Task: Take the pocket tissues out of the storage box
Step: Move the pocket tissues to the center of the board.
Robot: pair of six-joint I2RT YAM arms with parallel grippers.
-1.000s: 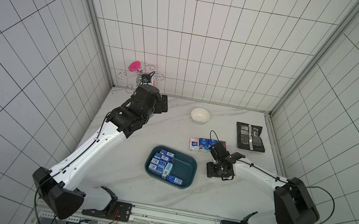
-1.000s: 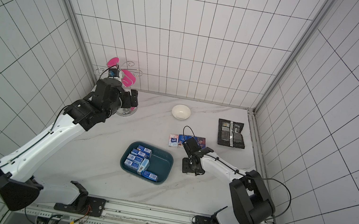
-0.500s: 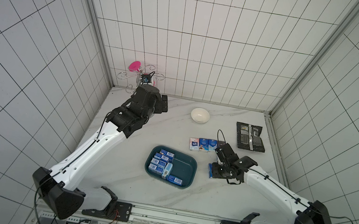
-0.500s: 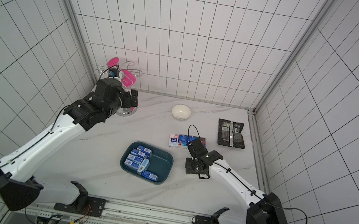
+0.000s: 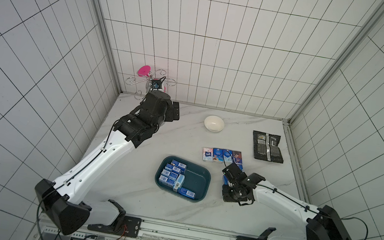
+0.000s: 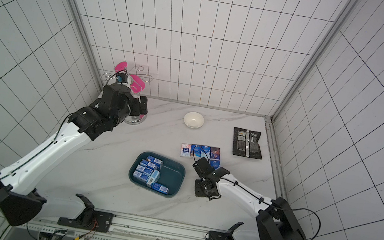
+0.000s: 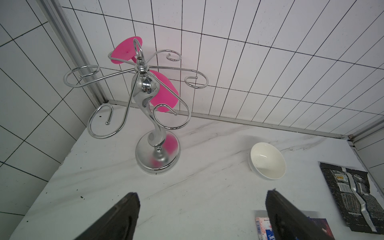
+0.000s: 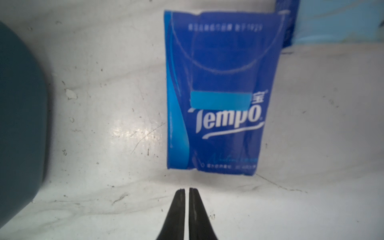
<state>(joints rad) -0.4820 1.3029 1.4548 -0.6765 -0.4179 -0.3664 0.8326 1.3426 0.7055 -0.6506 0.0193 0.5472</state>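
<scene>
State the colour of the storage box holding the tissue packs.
The storage box is dark teal, seen best in a top view.

Beside the storage box, we have pressed our right fingers together, empty, and eased them toward the box's near end. Our right elbow has swung away from the box. A blue pack now lies clear beyond them.

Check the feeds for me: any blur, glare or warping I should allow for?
Right wrist view: the blue tissue pack is soft, its small print unreadable, and a glare patch sits on the table. Left wrist view: sharp, but the wall tiles fan out and the chrome rack mirrors pink. In both top views: even light, faint shadows, crisp.
</scene>
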